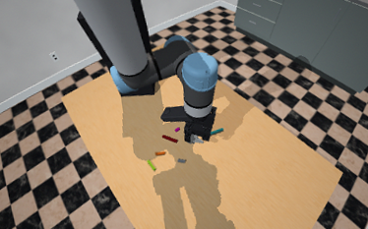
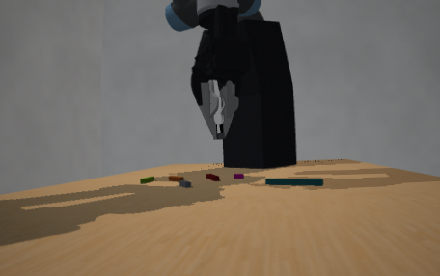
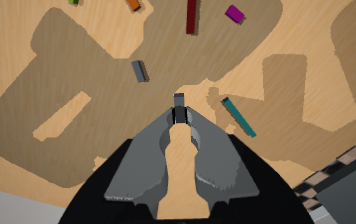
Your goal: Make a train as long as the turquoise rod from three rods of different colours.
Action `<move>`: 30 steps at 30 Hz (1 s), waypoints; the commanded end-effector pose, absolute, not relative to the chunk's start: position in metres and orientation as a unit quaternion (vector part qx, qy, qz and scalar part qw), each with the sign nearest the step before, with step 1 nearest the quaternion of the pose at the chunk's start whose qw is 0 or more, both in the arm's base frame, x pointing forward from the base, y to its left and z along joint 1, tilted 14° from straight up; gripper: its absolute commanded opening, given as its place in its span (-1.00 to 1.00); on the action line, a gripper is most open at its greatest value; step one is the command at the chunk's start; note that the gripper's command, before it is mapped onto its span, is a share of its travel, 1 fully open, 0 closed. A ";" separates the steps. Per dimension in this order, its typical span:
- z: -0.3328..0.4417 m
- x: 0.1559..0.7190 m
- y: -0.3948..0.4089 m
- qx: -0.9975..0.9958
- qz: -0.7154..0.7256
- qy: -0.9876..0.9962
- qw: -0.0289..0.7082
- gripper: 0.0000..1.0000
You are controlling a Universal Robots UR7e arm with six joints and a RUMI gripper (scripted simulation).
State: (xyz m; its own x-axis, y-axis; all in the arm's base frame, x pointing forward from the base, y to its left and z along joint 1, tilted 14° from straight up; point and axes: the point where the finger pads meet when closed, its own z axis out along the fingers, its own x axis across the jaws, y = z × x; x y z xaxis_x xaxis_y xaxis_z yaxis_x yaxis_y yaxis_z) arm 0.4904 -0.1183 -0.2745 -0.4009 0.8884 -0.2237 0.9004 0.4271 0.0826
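Since the claw (image 1: 197, 139) (image 2: 219, 134) (image 3: 179, 108) is clamped on a grey rod (image 2: 220, 136) (image 3: 179, 101) above the desk (image 1: 284, 177) (image 2: 241, 232) (image 3: 120, 30), slip or skew from a tip-only grip is the risk; lime rod (image 1: 151, 165) (image 2: 147, 179) (image 3: 73, 1), near the edge opposite the cabinets, could get nudged on placement.

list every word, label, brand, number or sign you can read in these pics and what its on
There are none to read: no word, label, brand, number or sign shows on the arm, the black pedestal, the rods or the grey cabinets.
The wall outlet has only small dark marks, too small to make out.
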 end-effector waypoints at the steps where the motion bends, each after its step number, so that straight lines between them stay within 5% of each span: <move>1: -0.260 0.488 -0.116 0.535 -0.025 0.837 0.118 -1.00; 30: -0.257 0.488 -0.115 0.539 -0.025 0.833 0.118 -1.00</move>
State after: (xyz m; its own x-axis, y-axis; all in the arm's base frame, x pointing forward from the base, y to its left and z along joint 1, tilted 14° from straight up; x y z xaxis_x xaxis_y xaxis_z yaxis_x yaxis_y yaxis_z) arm 0.4873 -0.1153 -0.2579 -0.3940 0.8918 -0.2226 0.9035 0.4202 0.0840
